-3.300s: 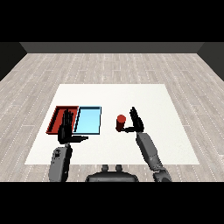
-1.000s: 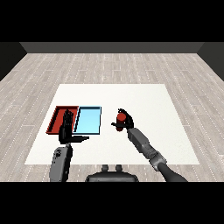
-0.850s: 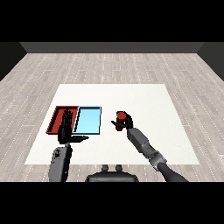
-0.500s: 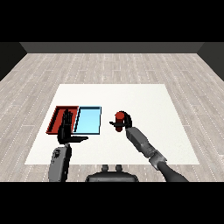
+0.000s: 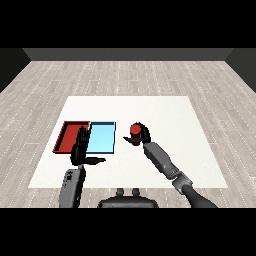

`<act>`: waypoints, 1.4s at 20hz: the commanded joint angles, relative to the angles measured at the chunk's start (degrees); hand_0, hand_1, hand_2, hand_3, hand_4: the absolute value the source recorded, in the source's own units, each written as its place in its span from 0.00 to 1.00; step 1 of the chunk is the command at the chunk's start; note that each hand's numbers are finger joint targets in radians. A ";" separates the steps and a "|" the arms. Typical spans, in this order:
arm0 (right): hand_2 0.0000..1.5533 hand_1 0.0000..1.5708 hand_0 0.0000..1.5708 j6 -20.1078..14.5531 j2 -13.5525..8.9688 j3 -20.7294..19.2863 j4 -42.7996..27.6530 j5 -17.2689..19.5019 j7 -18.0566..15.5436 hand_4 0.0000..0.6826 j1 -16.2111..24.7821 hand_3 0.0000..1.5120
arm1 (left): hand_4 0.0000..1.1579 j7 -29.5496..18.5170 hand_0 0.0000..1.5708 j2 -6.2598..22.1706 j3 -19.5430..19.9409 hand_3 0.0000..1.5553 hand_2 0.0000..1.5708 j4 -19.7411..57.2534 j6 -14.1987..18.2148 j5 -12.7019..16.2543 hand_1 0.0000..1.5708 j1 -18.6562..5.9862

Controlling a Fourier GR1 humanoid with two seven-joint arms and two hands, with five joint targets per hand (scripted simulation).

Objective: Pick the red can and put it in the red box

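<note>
While the can (image 5: pixel 134 131) is gripped by the curled right hand (image 5: pixel 142 135) just right of the blue tray (image 5: pixel 102 138), bare table (image 5: pixel 165 112) is left on its far side. The red tray (image 5: pixel 71 136) lies beside the blue one, at the left edge. The left hand (image 5: pixel 82 149) is held open, fingers straight, over the trays' near rims.

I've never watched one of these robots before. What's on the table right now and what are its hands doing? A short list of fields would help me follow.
red can: upright, held by the right hand, right of both trays
right hand: curled round the can
left hand: open, fingers straight, holding nothing, near the front edge of the trays
red tray: leftmost, nothing visible in it
light blue tray: beside the red tray, between it and the can
table: white
task state: can not yet in the red tray
</note>
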 commanded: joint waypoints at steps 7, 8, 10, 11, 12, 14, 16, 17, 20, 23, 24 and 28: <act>0.93 0.93 0.93 -5.24 -2.08 -0.09 -20.92 6.44 6.43 0.97 6.04 0.92 | 0.00 3.68 0.00 -1.20 -6.11 0.00 0.00 -0.78 1.95 -1.55 0.00 -0.14; 0.92 0.93 0.93 -1.64 -5.38 -2.04 -21.34 5.87 6.51 0.96 4.70 0.92 | 0.00 5.14 0.00 -0.98 -4.17 0.00 0.00 -0.53 1.32 -2.23 0.00 -1.60; 0.92 0.92 0.92 -4.81 -4.71 0.34 -28.15 7.67 8.66 0.95 8.95 0.92 | 0.00 5.29 0.00 -1.22 -9.64 0.00 0.00 3.45 7.23 -2.68 0.00 -5.43; 0.92 0.92 0.92 -5.77 -4.30 0.94 -29.81 8.36 9.34 0.95 9.92 0.92 | 0.00 10.64 0.00 -1.23 -11.76 0.00 0.00 -1.38 7.51 -1.14 0.00 -4.18; 0.92 0.92 0.92 -6.89 -3.91 1.50 -32.55 9.71 10.70 0.95 11.47 0.92 | 0.00 8.37 0.00 -1.23 -10.85 0.00 0.00 -0.27 5.40 -1.46 0.00 -1.46; 0.92 0.92 0.92 -8.82 -2.89 2.68 -36.62 12.22 12.76 0.95 13.94 0.92 | 0.00 8.96 0.00 -1.24 -12.00 0.00 0.00 1.22 6.86 -1.53 0.00 -3.54; 0.92 0.92 0.92 -10.51 -4.76 3.95 -44.50 14.35 16.73 0.95 17.45 0.92 | 0.00 8.95 0.00 -1.24 -12.65 0.00 0.00 1.48 7.65 -1.44 0.00 -3.84; 0.92 0.92 0.92 -9.49 -1.58 1.13 -38.19 15.77 18.04 0.96 12.15 0.92 | 0.00 8.93 0.00 -1.24 -13.04 0.00 0.00 1.65 8.13 -1.40 0.00 -4.02; 0.92 0.92 0.92 -11.59 0.45 2.65 -43.93 17.76 16.01 0.96 18.62 0.91 | 0.00 8.06 0.00 -1.25 -15.59 0.00 0.00 2.16 8.54 -0.81 0.00 -3.05; 0.92 0.92 0.92 -9.12 1.65 0.28 -36.40 13.92 15.68 0.95 10.93 0.91 | 0.00 7.55 0.00 -1.25 -19.64 0.00 0.00 5.20 12.77 0.95 0.00 -5.74; 0.92 0.93 0.93 -8.12 0.46 1.60 -44.63 18.28 15.64 0.95 21.32 0.92 | 0.00 6.99 0.00 -1.25 -18.35 0.00 0.00 5.85 10.27 1.39 0.00 -5.06; 0.93 0.93 0.93 -3.15 1.40 -2.45 -42.65 18.95 14.89 0.97 19.58 0.92 | 0.00 7.47 0.00 -1.25 -17.64 0.00 0.00 10.88 10.55 2.58 0.00 -8.85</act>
